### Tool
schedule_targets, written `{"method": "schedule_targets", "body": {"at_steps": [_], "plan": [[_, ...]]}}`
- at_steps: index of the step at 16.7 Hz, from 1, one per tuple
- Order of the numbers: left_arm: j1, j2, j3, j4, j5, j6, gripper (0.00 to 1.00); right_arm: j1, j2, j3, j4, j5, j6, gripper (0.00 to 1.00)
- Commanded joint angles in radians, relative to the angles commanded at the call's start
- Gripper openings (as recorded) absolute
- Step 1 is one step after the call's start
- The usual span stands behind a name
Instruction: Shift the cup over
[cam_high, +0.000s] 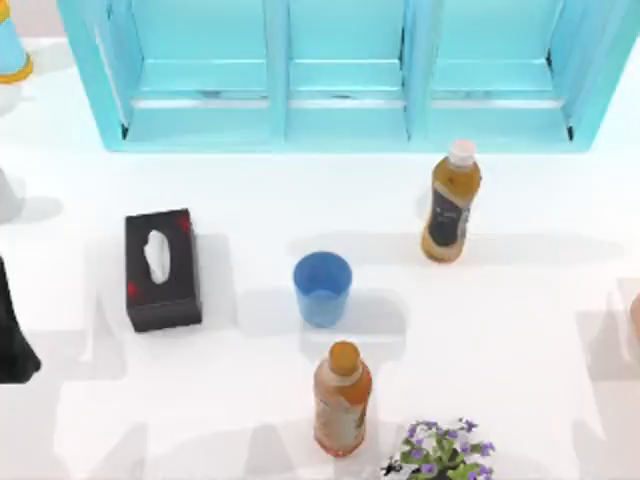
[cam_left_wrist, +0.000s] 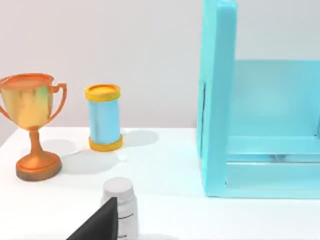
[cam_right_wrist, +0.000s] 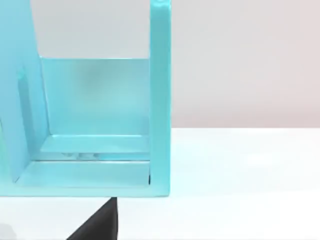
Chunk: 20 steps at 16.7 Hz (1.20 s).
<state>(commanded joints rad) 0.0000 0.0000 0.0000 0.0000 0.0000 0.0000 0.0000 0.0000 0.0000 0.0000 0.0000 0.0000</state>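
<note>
Cup (cam_high: 322, 287) upright mid-table between two tea bottles, no fingers near it, their state cannot be told

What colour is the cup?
Plain blue; the cup shows best in the top view, standing mid-table.
</note>
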Motion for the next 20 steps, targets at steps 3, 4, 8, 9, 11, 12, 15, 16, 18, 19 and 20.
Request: {"method": "schedule_targets", "body": {"at_steps": [3,4,8,9,11,12,15,16,18,19,20], "plan": [[-0.005,0.008,0.009,-0.008,0.0,-0.003,1.0,0.0,0.0,0.0,0.0,0.0,0.0,1.0],[-0.014,0.025,0.026,-0.024,0.001,-0.009,1.0,0.0,0.0,0.0,0.0,0.0,0.0,1.0],[-0.089,0.194,0.191,-0.16,0.004,-0.073,1.0,0.0,0.0,0.0,0.0,0.0,0.0,1.0],[-0.113,0.259,0.25,-0.206,0.005,-0.096,1.0,0.0,0.0,0.0,0.0,0.0,0.0,1.0],[-0.166,0.414,0.393,-0.309,0.01,-0.151,1.0,0.0,0.0,0.0,0.0,0.0,0.0,1.0],[-0.194,0.499,0.476,-0.361,0.014,-0.18,1.0,0.0,0.0,0.0,0.0,0.0,0.0,1.0],[-0.273,0.762,0.746,-0.511,0.029,-0.267,1.0,0.0,0.0,0.0,0.0,0.0,0.0,1.0],[-0.298,0.849,0.836,-0.558,0.035,-0.294,1.0,0.0,0.0,0.0,0.0,0.0,0.0,1.0],[-0.344,1.017,1.003,-0.644,0.042,-0.346,1.0,0.0,0.0,0.0,0.0,0.0,0.0,1.0],[-0.365,1.093,1.079,-0.685,0.044,-0.369,1.0,0.0,0.0,0.0,0.0,0.0,0.0,1.0],[-0.387,1.163,1.146,-0.727,0.045,-0.391,1.0,0.0,0.0,0.0,0.0,0.0,0.0,1.0]]}}
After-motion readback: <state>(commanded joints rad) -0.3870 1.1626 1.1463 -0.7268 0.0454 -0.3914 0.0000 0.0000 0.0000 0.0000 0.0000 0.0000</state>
